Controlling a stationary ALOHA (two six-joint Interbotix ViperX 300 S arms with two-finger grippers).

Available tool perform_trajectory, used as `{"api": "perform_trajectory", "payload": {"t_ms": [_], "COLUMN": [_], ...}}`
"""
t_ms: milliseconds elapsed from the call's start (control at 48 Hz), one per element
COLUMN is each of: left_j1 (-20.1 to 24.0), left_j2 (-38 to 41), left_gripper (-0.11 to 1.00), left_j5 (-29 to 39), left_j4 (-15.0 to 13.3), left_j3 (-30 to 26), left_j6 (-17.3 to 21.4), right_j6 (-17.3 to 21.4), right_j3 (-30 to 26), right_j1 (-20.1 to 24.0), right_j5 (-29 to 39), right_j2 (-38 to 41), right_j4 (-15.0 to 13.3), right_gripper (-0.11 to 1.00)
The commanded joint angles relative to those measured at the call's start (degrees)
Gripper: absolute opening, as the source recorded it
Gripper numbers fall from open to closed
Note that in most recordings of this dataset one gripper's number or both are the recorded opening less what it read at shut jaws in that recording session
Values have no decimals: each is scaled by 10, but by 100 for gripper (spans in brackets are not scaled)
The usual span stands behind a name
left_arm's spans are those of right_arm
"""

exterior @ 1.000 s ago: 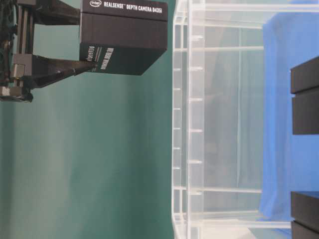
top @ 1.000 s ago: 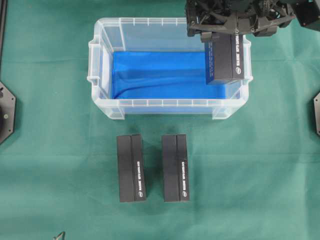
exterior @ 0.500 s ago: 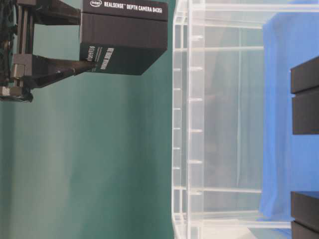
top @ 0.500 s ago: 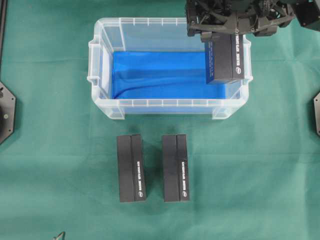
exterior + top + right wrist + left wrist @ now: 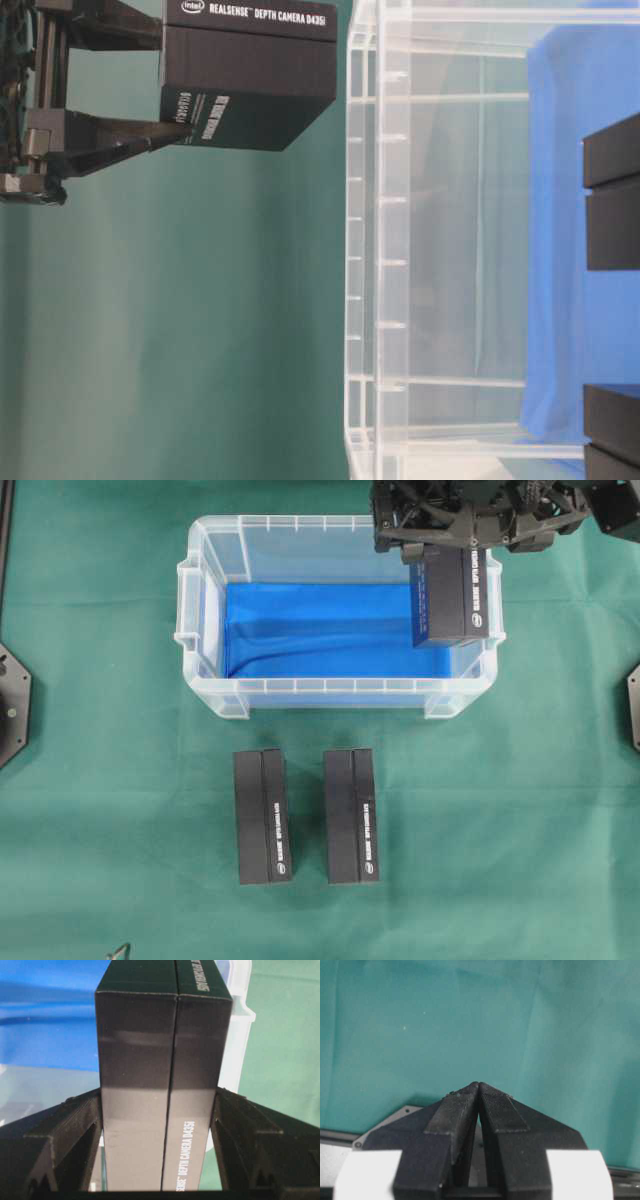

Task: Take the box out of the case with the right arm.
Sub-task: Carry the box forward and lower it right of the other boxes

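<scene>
Holding a black box [image 5: 452,598], the right end effector [image 5: 159,1125] has its fingers [image 5: 65,1130] clamped on both long sides; box hangs above the case [image 5: 200,610], over its right end, upper right of the overhead frame. Side print reads "Intel RealSense Depth Camera D435i" in the table-level view [image 5: 250,75]. Blue cloth [image 5: 310,630] lines the case bottom. Two more black boxes [image 5: 263,816] [image 5: 351,815] lie side by side, apart, on the green table [image 5: 500,830] below the case; their white print is too small to read. Left end effector [image 5: 478,1091] closed, tips touching, gripping nothing.
</scene>
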Motion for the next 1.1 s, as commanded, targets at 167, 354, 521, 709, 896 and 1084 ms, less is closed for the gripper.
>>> {"api": "perform_trajectory", "payload": {"t_ms": [167,354,521,709,896,1084], "left_j1": [2,2,1,2,2,1], "left_j2": [3,4,6,6,6,6], "left_gripper": [2,2,2,2,2,2], "left_j5": [-2,-2,-2,-2,-2,-2], "left_j4": [3,2,3,3,2,2], "left_j3": [-11,-11,-11,-11,-11,-11], "left_j6": [1,1,1,0,0,1], "right_j6": [8,33,62,108,162,223], "right_j3": [-16,-16,-16,-16,-16,-18], "right_j1": [19,47,86,135,190,247], "right_j5": [2,15,29,39,39,39], "right_j2": [-24,-24,-24,-24,-22,-18], "right_j4": [-3,-4,-3,-3,-3,-3], "right_gripper": [65,65,65,65,65,65]}}
